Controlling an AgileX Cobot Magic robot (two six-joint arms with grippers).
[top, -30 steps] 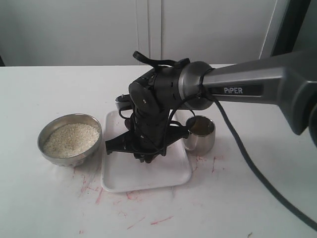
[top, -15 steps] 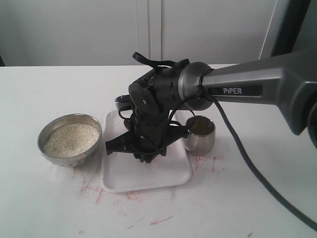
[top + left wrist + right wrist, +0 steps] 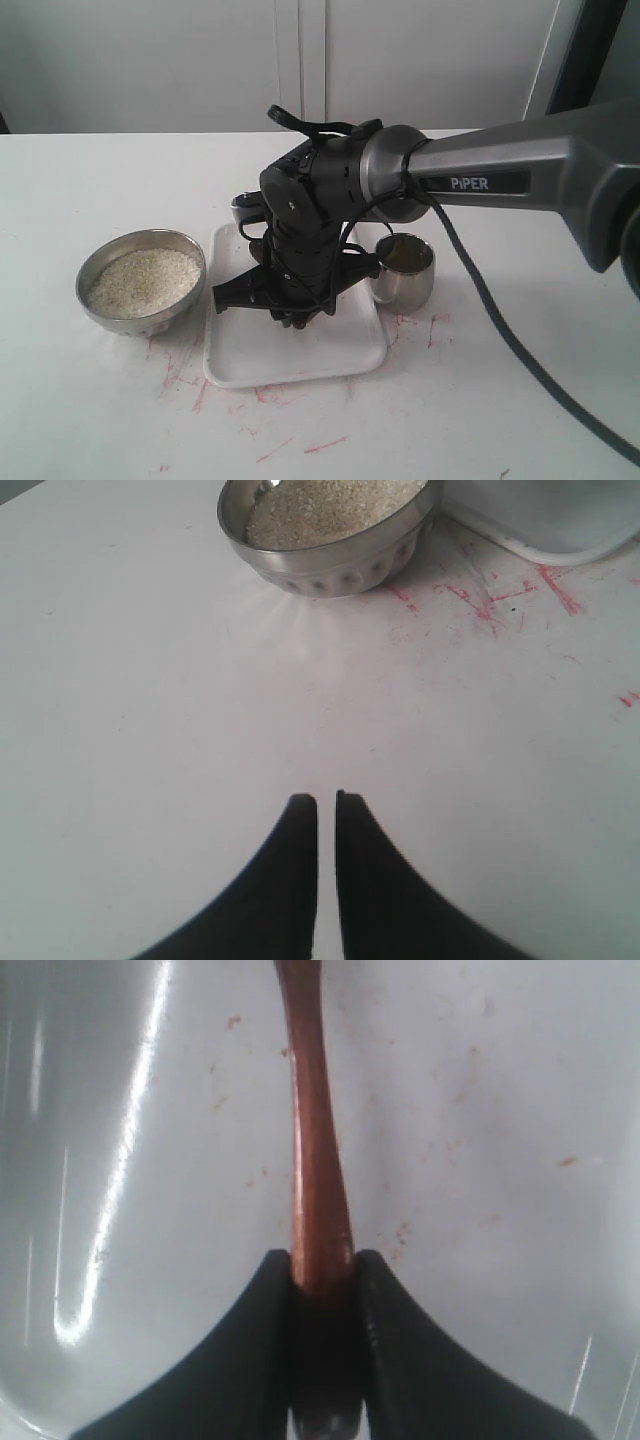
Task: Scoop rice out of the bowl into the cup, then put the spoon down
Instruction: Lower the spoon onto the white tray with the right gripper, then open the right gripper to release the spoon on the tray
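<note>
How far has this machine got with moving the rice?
The scooping looks done, though the white-beige rice fills the round shiny steel bowl nearly to its rim. In hand: the right gripper clamps the reddish-brown glossy spoon by its handle over the flat white tray. Left: only letting go of the spoon on the tray.

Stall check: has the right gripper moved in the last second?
No. The right gripper, clamped on the spoon, sits in the same spot over the tray, beside the cup.

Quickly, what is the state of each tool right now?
Left tool: partly open, holding nothing.
Right tool: closed on the spoon handle.
</note>
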